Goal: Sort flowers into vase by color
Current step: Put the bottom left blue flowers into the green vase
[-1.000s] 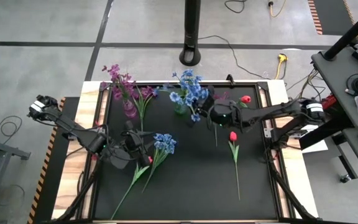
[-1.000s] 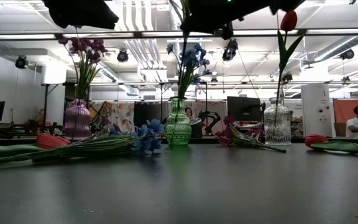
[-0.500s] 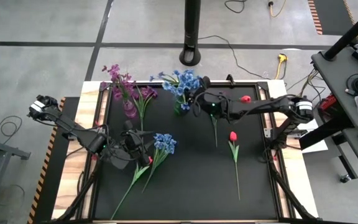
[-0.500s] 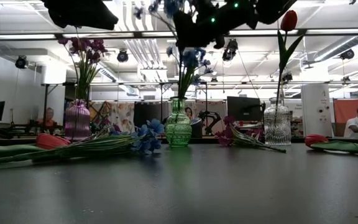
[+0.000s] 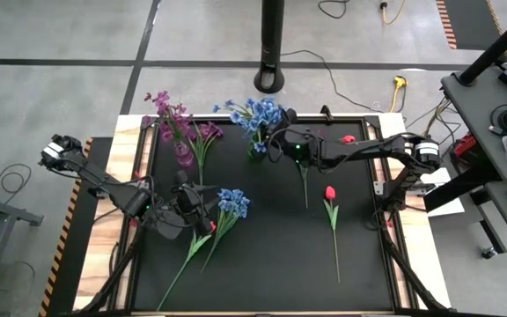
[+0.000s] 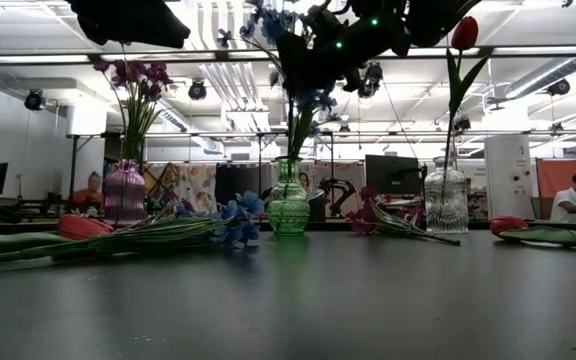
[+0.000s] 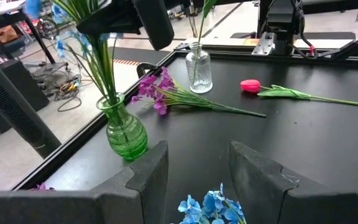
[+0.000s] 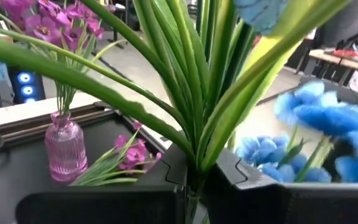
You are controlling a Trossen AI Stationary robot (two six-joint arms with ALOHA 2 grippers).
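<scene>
Jaws of the right gripper clamp a blue-bloomed artificial spray above the green ribbed glass vase, while the left gripper hangs parted over the black bench

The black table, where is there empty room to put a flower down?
The near part of the black table is bare, between the blue flower by the left claw and the red tulip. The far edge is crowded: purple vase, green vase under the right claw, and clear vase.

Right end effector clamped; left end effector parted, low.
</scene>
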